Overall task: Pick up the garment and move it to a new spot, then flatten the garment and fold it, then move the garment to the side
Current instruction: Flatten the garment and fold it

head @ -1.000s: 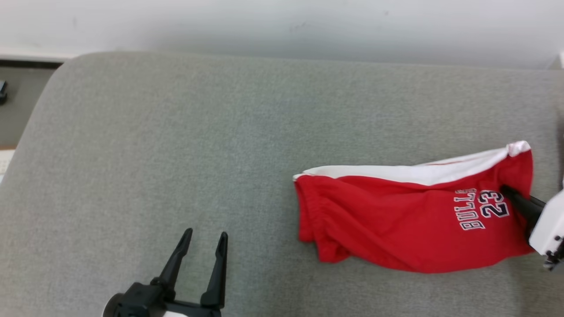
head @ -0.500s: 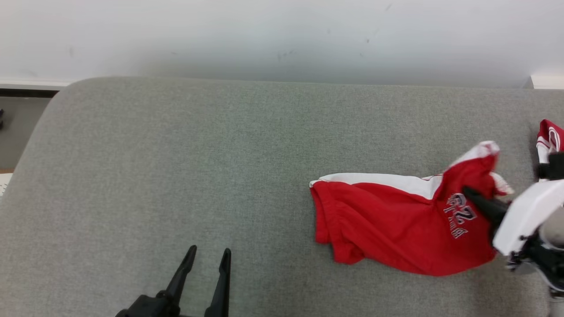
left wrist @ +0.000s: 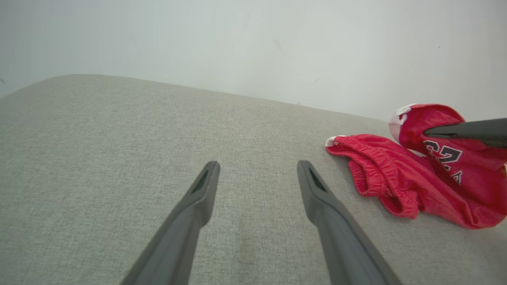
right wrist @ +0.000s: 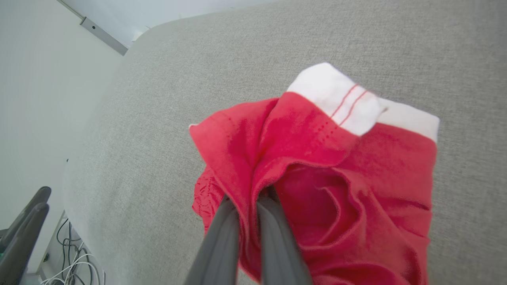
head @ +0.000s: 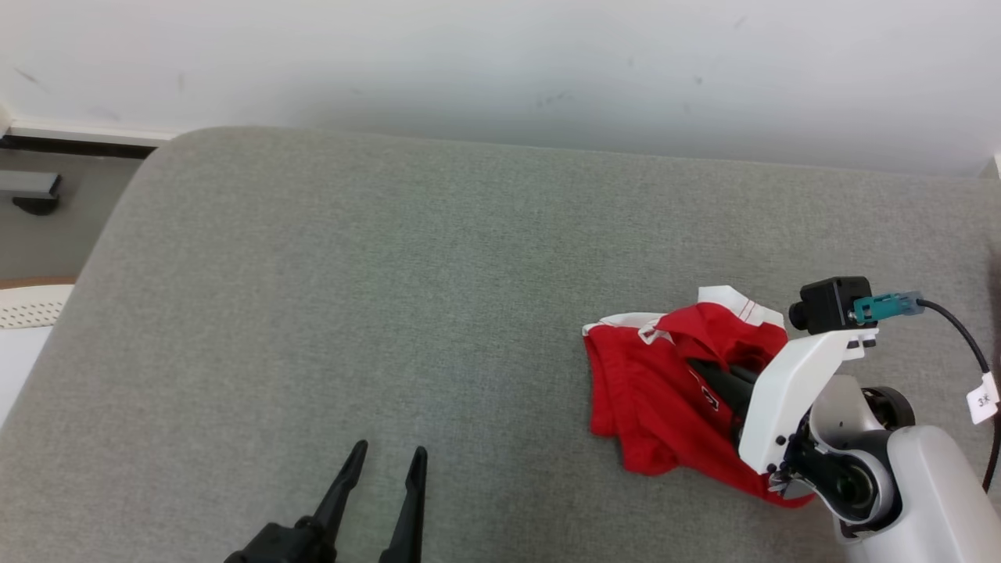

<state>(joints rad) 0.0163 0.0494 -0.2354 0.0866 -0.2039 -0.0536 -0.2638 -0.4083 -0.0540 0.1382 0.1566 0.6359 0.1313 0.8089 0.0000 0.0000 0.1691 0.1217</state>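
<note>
Grey fabric surface [head: 391,274] w/ pale wall [head: 500,62] behind, dark baseboard [head: 78,145] at left

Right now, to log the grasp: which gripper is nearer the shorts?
Right. The right gripper is shut on the shorts, one end raised; the left gripper hangs open over the couch, apart from them on their left.
</note>
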